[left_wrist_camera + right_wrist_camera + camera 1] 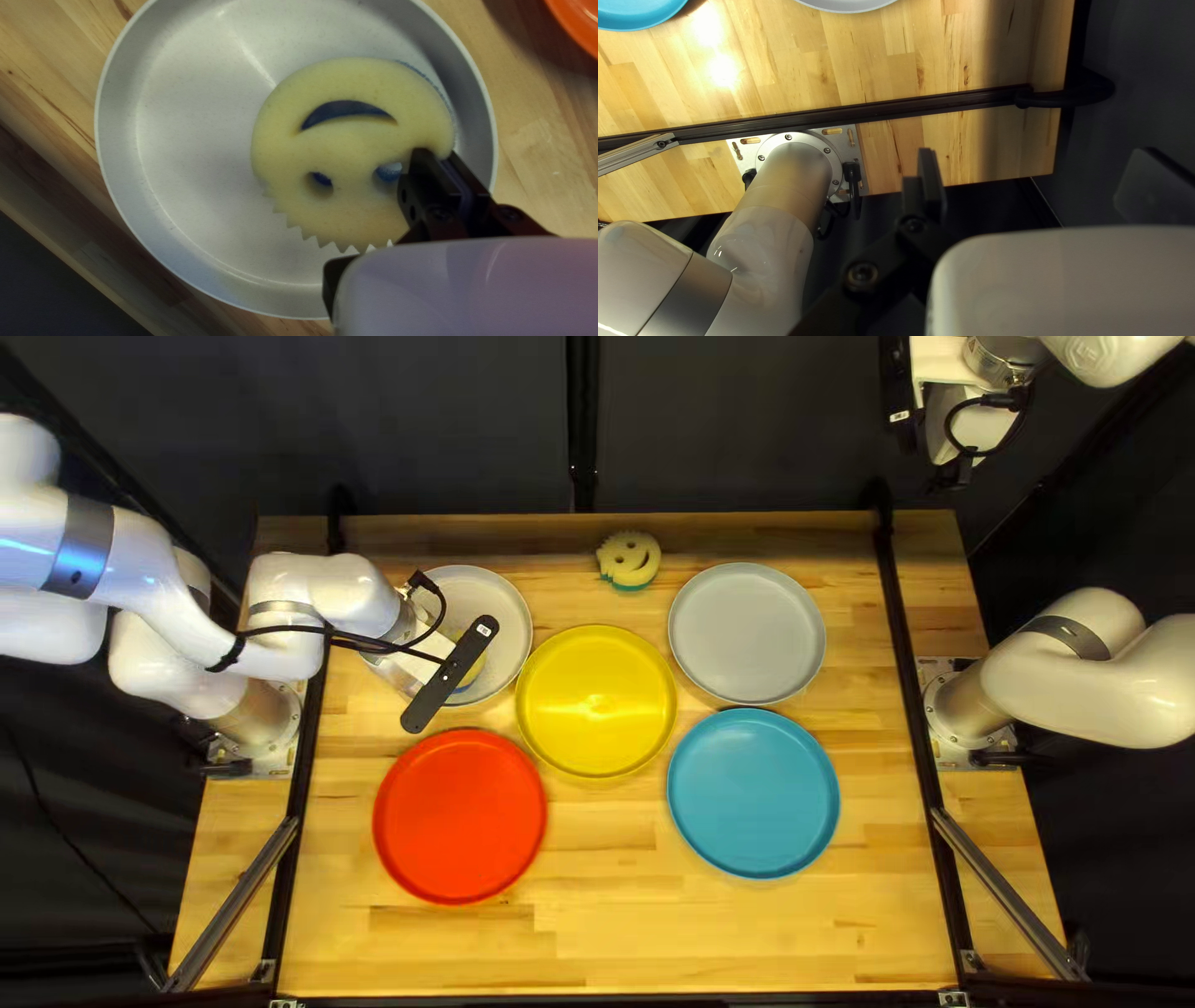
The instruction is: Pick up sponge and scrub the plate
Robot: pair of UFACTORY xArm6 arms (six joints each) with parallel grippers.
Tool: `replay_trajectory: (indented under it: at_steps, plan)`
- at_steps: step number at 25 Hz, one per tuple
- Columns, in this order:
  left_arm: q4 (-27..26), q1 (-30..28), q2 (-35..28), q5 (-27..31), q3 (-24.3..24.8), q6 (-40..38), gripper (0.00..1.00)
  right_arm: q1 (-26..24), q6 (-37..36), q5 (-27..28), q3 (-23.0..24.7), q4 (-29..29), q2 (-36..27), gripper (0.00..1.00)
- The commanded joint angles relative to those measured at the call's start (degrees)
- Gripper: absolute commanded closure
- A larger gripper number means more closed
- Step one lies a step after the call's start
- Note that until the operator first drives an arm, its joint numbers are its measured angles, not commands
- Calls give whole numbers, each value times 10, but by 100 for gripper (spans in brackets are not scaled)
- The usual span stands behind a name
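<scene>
Scrubbing with a held sponge. The yellow sponge (349,146) lies within the pale plate (180,155), off-centre, toward the wall. The left gripper (438,155) has its jaws closed on the sponge's edge beside 1 eye hole; the right gripper (1038,177), clear of the worktop (747,940), has its jaws open. Scrubbing appears to be the step in hand: press lightly and evenly, sweep toward the bare side, and turn before the wall. Because the grip is at 1 edge, hard strokes could twist the sponge or drag the plate.
</scene>
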Motion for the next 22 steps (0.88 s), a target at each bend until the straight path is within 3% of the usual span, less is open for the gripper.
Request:
replay_trajectory:
  at_steps: [1,10,16,22]
  plan:
    - [-4,3,35,-21,-19,12,100,0,0,0,0,0,0,0]
    - [-8,13,88,-42,-59,37,100,0,0,0,0,0,0,0]
    - [-11,14,59,-42,-23,42,100,0,0,0,0,0,0,0]
    - [-20,25,-12,-19,32,47,100,0,0,0,0,0,0,0]
